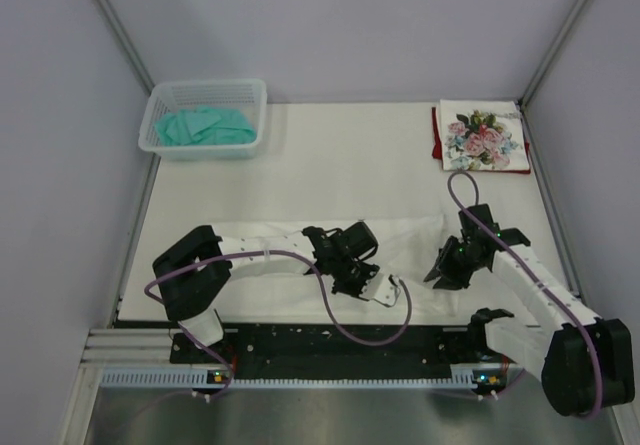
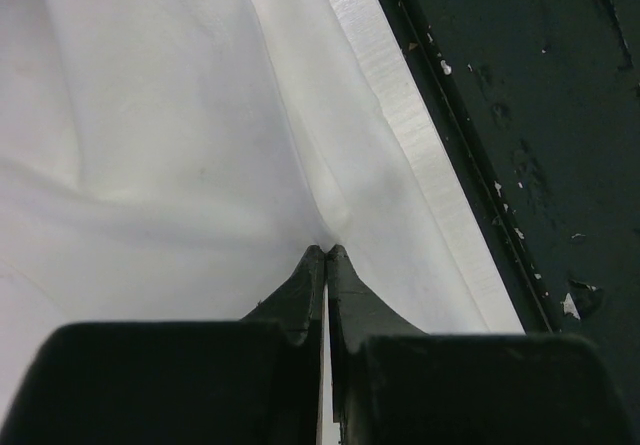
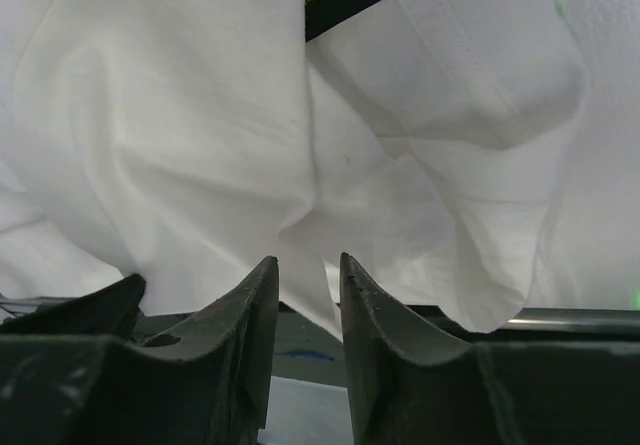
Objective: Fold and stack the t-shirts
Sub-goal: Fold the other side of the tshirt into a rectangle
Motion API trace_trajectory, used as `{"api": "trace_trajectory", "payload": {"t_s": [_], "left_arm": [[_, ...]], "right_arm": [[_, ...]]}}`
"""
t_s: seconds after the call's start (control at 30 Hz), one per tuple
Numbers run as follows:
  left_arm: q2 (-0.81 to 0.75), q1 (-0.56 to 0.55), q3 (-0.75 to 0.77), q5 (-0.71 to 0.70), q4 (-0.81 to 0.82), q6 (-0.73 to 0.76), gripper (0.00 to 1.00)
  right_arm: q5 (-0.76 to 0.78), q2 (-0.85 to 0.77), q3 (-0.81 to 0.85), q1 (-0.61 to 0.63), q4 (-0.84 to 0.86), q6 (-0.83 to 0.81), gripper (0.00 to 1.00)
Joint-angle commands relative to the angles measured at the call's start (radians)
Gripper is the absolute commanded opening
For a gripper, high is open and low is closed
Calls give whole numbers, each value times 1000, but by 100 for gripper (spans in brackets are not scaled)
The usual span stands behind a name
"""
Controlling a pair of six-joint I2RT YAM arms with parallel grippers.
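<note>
A large white t-shirt (image 1: 400,237) lies crumpled across the near part of the table, between the two arms; a black patch with gold characters shows on it. My left gripper (image 1: 366,284) is shut on a fold of it near the table's front edge, and in the left wrist view (image 2: 327,250) the cloth (image 2: 180,145) puckers at the tips. My right gripper (image 1: 439,272) is at the shirt's right end. In the right wrist view (image 3: 307,260) its jaws stand slightly apart, with a hanging fold of the shirt (image 3: 200,135) dipping between them. A folded rose-print shirt (image 1: 484,137) lies on a dark red one (image 1: 437,151) at the back right.
A pale mesh basket (image 1: 160,135) holding teal cloth (image 1: 205,125) stands at the back left. A black base strip (image 1: 300,337) and a metal rail run along the front edge under the arms. Grey walls close in the table on three sides.
</note>
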Motion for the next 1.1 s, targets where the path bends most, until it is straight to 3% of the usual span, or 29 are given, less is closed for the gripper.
{"api": "trace_trajectory", "payload": {"t_s": [0.0,0.03,0.07,0.13,0.3,0.63,0.8,0.9,1.07], "left_arm": [[-45,10,24,29,-18,22,0],[-47,18,26,32,-22,24,0],[-50,24,32,40,-34,31,0],[-56,47,41,60,-62,53,0],[-61,67,44,87,-102,97,0],[-25,68,60,172,-131,107,0],[-13,70,63,144,-128,105,0],[-12,68,69,146,-125,102,0],[-10,68,69,144,-125,99,0]], "right_arm": [[-84,20,-76,13,92,51,22],[-134,32,-95,15,112,54,5],[-172,38,-109,16,114,54,0],[-184,18,-94,16,48,32,0],[-47,-66,-17,16,-155,-40,0],[-38,-61,-26,15,-146,-37,0],[-110,-130,-35,18,-136,18,30],[-122,-152,-37,53,-101,52,41],[-150,-92,-92,182,35,132,45]]}}
